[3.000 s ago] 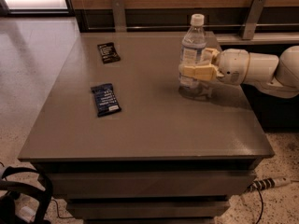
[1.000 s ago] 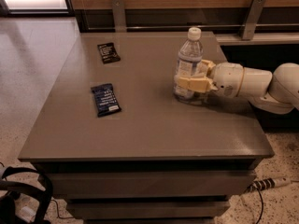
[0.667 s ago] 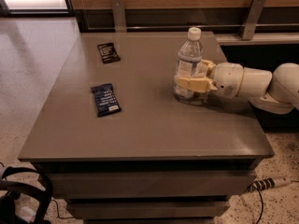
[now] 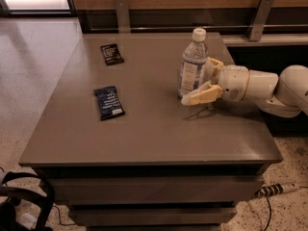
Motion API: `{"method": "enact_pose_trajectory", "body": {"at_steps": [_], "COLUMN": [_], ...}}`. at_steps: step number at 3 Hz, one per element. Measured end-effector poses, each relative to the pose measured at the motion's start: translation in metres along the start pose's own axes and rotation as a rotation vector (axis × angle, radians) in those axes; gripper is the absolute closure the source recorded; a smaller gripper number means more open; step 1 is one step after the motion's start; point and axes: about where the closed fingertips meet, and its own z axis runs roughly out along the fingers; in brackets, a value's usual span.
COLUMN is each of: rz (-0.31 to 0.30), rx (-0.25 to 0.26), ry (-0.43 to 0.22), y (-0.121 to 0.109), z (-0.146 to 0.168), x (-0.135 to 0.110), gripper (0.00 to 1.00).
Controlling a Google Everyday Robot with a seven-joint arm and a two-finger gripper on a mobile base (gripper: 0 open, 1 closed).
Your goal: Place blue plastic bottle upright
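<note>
The blue plastic bottle (image 4: 193,64), clear with a white cap and pale label, stands upright on the grey table (image 4: 144,134) at the back right. My gripper (image 4: 200,81) reaches in from the right at the bottle's lower half. It is open: the near cream finger (image 4: 201,96) is spread forward, clear of the bottle, and the far finger (image 4: 212,65) sits behind the bottle's right side. The bottle stands on its own base.
A dark blue flat snack wrapper (image 4: 109,102) lies left of centre and a black flat packet (image 4: 111,54) at the back left. A wooden wall with metal posts (image 4: 122,11) runs behind. A black bag (image 4: 21,203) and a power strip (image 4: 274,189) are on the floor.
The gripper has opened: the near finger swung away from the bottle, which it held before. The bottle now stands free at about the same spot.
</note>
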Motion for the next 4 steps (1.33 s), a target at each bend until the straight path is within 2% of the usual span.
{"method": "enact_pose_trajectory", "body": {"at_steps": [2,3,4], "rz": [0.009,0.02,0.017], "rx": [0.008,0.05,0.134], "ry": [0.02,0.071,0.136], "y": [0.0,-0.003,-0.006], "z": [-0.003,-0.027,-0.067], "x": [-0.002,-0.012,-0.033], "gripper": [0.0,0.0,0.0]}}
